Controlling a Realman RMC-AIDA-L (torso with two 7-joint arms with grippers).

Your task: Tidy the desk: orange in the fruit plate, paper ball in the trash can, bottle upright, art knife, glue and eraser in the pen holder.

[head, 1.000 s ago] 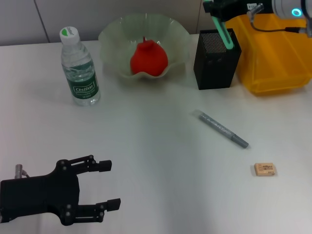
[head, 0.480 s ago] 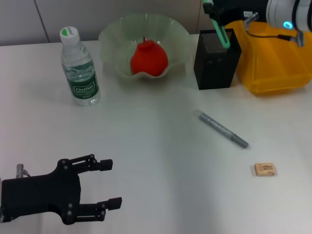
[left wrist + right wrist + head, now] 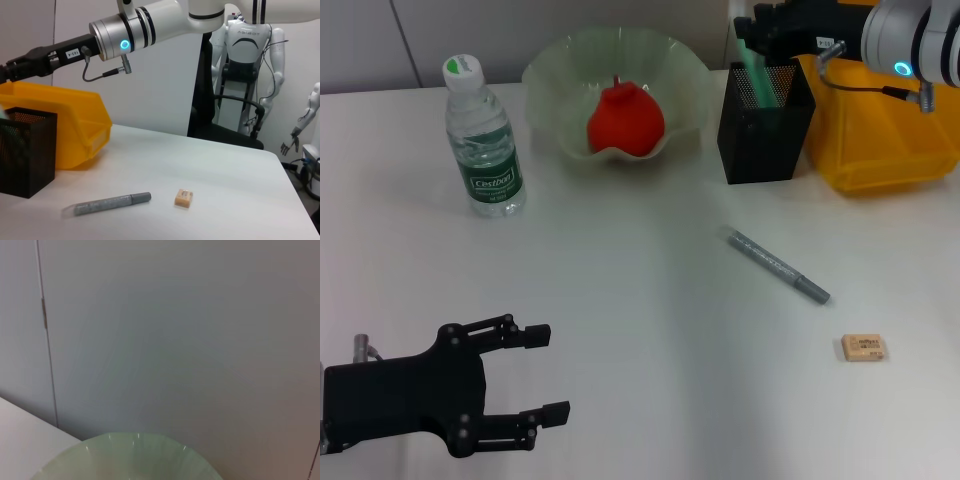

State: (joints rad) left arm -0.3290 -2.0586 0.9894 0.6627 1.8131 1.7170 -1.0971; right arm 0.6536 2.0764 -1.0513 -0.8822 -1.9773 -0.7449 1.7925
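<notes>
The right gripper [image 3: 760, 30] hovers over the black mesh pen holder [image 3: 764, 125] at the far side of the tabletop [image 3: 640, 300], with the green art knife [image 3: 757, 75] standing inside the holder; I cannot tell whether the gripper clasps it. The left gripper [image 3: 548, 372] rests near the front edge, fingers spread apart. The glue stick [image 3: 777, 265] and eraser [image 3: 864, 347] lie on the tabletop. The bottle [image 3: 483, 140] stands upright beside the fruit plate [image 3: 560, 70], which holds an orange-red fruit [image 3: 625, 120]. A yellow bin [image 3: 885, 120] sits just beside the holder.

The bottle [image 3: 484, 138] carries a green label reading "Cestbon"; print on the eraser [image 3: 864, 347] is too small to read.
</notes>
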